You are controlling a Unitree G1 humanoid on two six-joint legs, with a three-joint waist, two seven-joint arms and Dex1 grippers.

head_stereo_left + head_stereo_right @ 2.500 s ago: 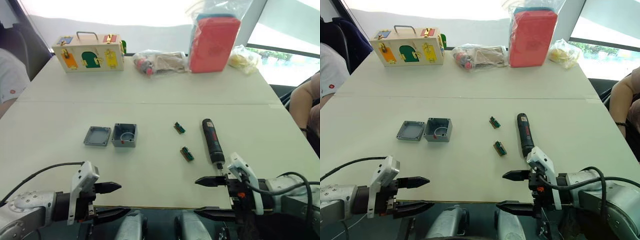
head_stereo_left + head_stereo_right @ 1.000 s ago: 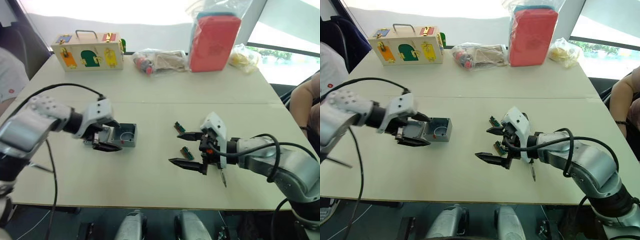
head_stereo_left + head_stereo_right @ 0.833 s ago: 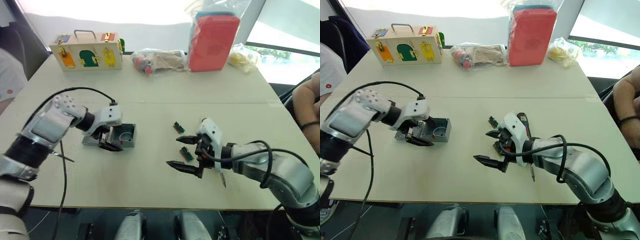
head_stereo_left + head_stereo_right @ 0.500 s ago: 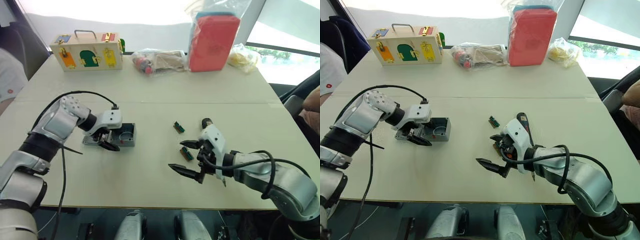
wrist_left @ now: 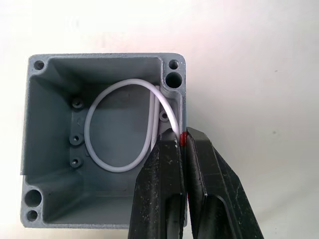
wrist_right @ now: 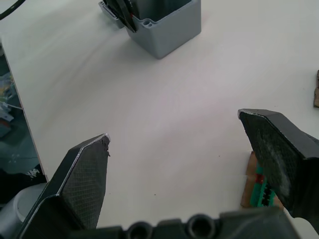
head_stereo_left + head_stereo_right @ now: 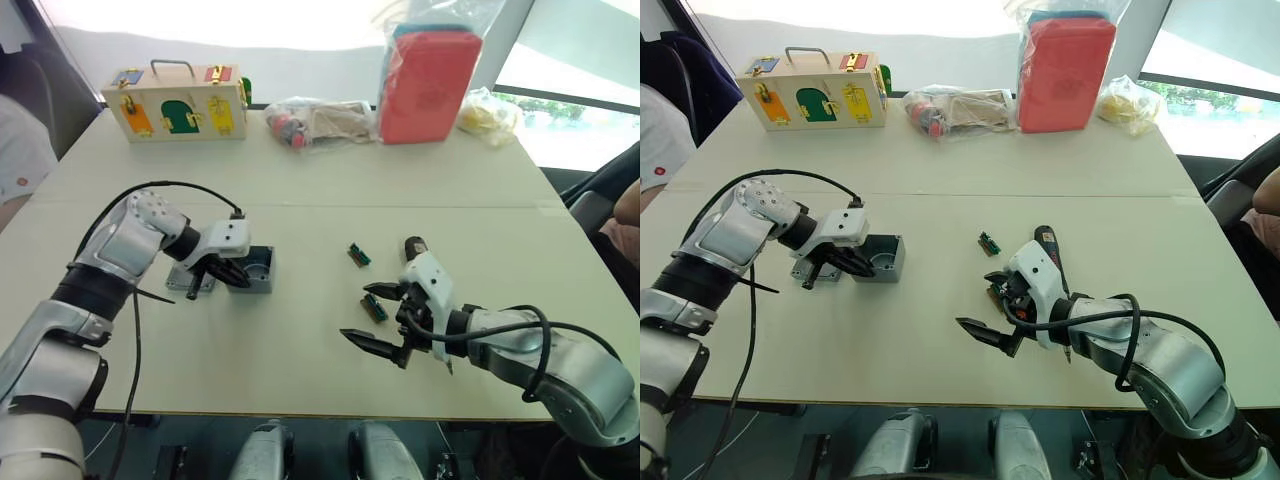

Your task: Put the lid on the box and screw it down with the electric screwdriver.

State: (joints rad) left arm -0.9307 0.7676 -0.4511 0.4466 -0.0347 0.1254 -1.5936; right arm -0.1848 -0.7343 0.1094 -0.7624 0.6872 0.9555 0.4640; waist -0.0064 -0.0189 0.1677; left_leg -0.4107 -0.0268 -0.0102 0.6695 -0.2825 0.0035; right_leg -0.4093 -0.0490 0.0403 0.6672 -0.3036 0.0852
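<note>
The left gripper [image 5: 182, 149] has clamped its jaws on the box [image 5: 60, 149] wall; right gripper [image 6: 189, 164] agape.

lid [image 7: 190, 279] left of box [image 7: 252, 270] (small gap between), electric screwdriver [image 7: 1048, 256] well right

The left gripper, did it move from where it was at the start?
Yes. The left gripper has gone from the near table edge forward to the box, and its fingers now pinch the box's near wall.
</note>
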